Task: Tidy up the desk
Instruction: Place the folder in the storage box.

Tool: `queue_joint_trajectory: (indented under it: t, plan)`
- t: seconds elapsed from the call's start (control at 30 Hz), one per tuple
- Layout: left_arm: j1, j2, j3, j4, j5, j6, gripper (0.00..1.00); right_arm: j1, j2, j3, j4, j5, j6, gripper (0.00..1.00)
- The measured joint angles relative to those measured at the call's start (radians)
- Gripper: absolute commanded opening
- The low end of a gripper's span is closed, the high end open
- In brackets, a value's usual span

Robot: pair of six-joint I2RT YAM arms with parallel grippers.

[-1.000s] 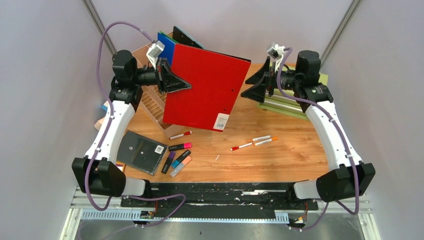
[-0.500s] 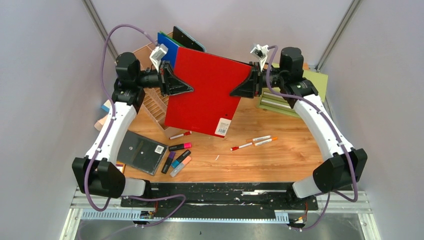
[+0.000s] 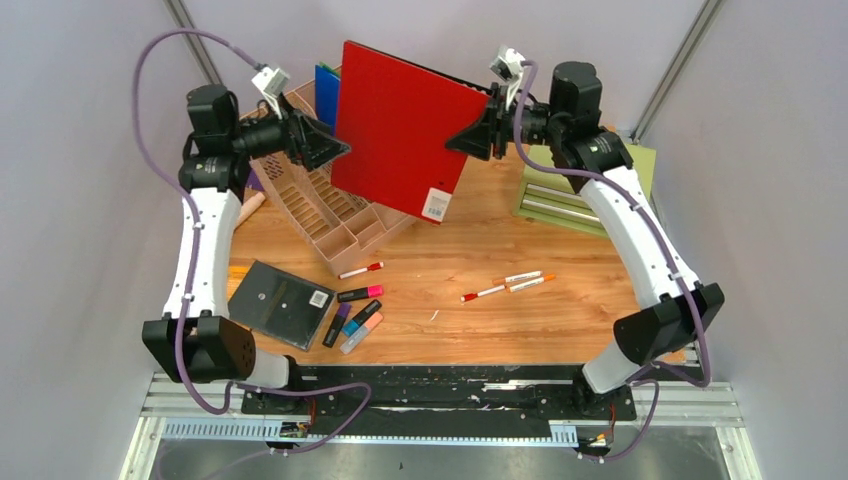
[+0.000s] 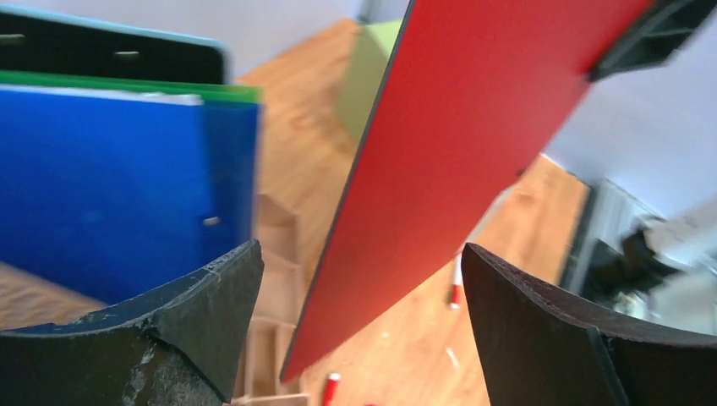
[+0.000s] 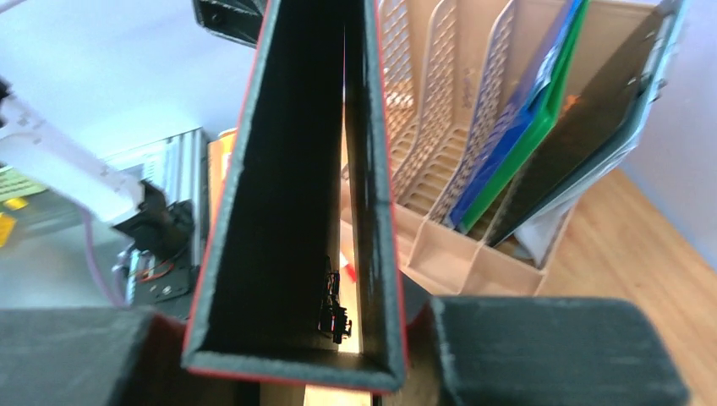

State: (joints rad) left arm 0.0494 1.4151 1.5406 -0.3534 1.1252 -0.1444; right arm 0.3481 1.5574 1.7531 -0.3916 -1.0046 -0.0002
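Counter (image 3: 580, 290) lies well below both hands. Right hand (image 3: 452, 144) pinches red binder (image 3: 400, 130) midair by its spine. Left hand (image 3: 335, 150) spread beside it, gripping nothing.

You have a red binder (image 3: 405, 125), black-lined inside, with a white label (image 3: 434, 204). You also see a blue folder (image 4: 101, 186), a green folder (image 4: 228, 93) and a tan, lattice-patterned rack (image 3: 340, 215). The desk (image 3: 560, 300) shows orange-brown wood grain; the drawer cabinet (image 3: 640, 162) is pale green.

A red binder (image 3: 400, 130) tilts above a tan file rack (image 3: 350, 228), with loose markers (image 3: 360, 293) and a dark flat case (image 3: 280, 303) nearer, and a green drawer cabinet (image 3: 575, 190) far right.
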Motion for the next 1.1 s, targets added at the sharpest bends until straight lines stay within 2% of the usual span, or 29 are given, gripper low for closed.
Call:
queue_joint_trajectory:
  t: [0.27,0.7,0.87,1.1]
  plan:
    - [0.156,0.000,0.108,-0.181,-0.261,0.081,0.97,0.139,0.183,0.248,-0.047,0.302,-0.055,0.00]
    - [0.192,-0.042,0.124,-0.334,-0.605,0.143,1.00,0.320,0.453,0.510,-0.092,0.613,-0.068,0.00]
    - [0.229,-0.072,0.136,-0.342,-0.666,0.143,1.00,0.356,0.504,0.572,-0.089,0.698,-0.067,0.00]
    - [0.241,-0.110,0.136,-0.339,-0.683,0.153,1.00,0.387,0.555,0.602,-0.082,0.786,-0.061,0.00]
